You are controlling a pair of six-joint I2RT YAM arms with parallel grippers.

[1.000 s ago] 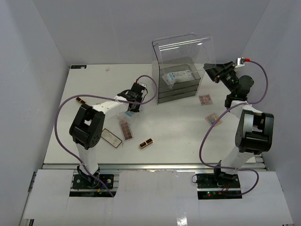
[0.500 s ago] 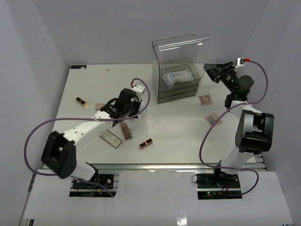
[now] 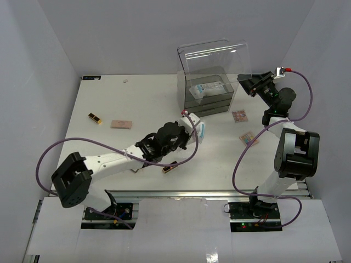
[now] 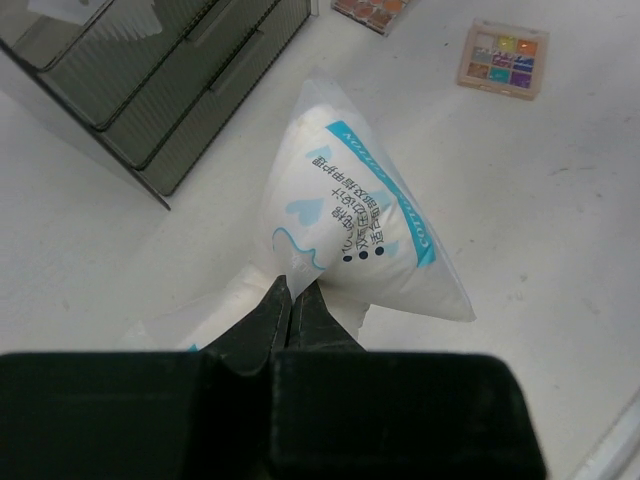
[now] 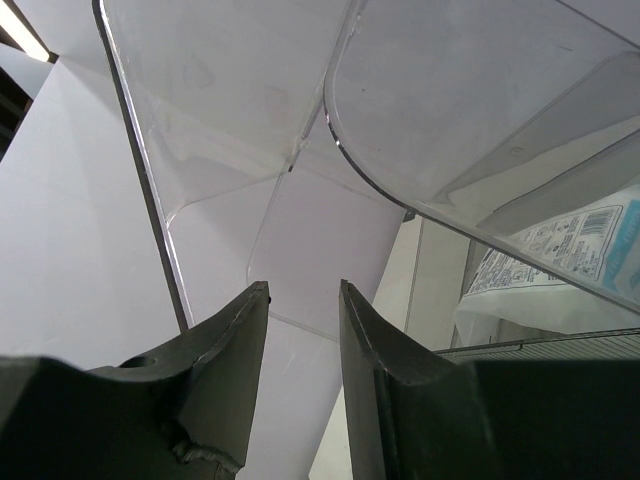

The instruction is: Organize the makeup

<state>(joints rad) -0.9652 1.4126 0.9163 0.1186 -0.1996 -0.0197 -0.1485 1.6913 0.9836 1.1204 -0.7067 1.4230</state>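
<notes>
My left gripper is shut on the middle of a white-blue sachet, which hangs off the table just in front of the clear drawer box. From above, that gripper and the sachet are near the box's front left. Another sachet lies in the box's top tray. My right gripper is by the raised lid's right corner, its jaws apart around the clear lid edge. Palettes and black-gold tubes lie on the table.
The box's lid stands open towards the back wall. The left arm stretches across the near middle of the table and hides what lies under it. In the left wrist view, a multicoloured palette lies right of the box.
The left gripper closed on the sachet and the left arm swung right from the table's left middle to the front of the box, carrying it. The right arm has not moved.
</notes>
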